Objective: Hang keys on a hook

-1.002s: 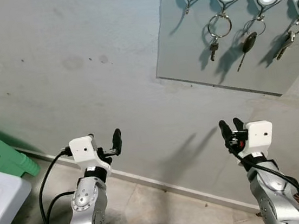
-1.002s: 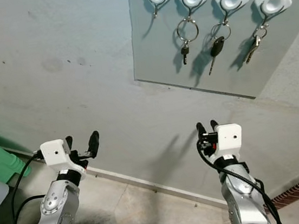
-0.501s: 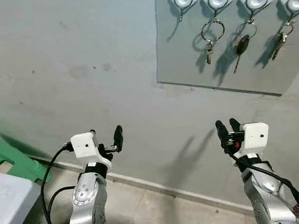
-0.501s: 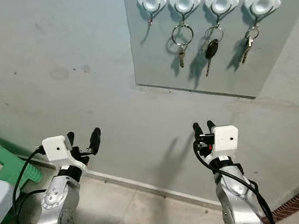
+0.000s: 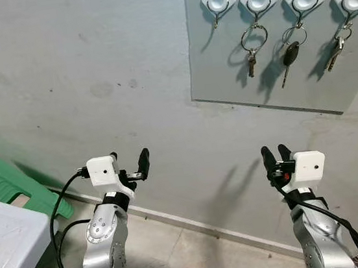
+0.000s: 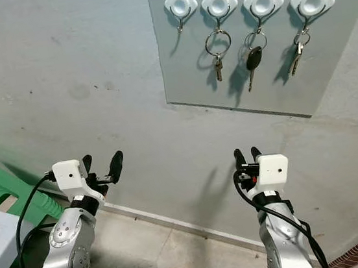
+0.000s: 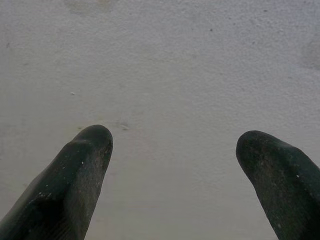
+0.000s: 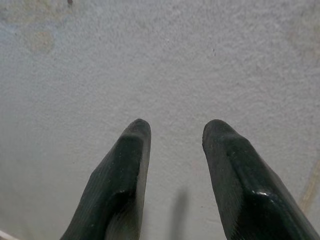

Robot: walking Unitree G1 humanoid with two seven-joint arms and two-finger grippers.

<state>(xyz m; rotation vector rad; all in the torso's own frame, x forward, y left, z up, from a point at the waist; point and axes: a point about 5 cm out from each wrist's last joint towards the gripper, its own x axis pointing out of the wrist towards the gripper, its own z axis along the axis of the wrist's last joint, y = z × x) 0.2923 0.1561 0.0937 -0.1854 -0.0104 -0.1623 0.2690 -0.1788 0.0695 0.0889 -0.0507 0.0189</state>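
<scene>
Three sets of keys (image 5: pixel 251 50) are hung on hooks (image 5: pixel 218 0) at 1 o'clock; both grippers' jaws are held empty, left gripper (image 5: pixel 129 168) wide, right gripper (image 5: pixel 274 161) narrower; the view has shifted slightly.

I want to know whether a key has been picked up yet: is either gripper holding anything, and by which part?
Nothing is held. The left gripper and right gripper are both open, facing bare wall.

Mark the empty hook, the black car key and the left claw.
empty hook (image 6: pixel 180 22), right eye view, its metal curl.
black car key (image 6: pixel 251 59), right eye view, its head.
left claw (image 5: pixel 129 163), left eye view, between fingertips.
</scene>
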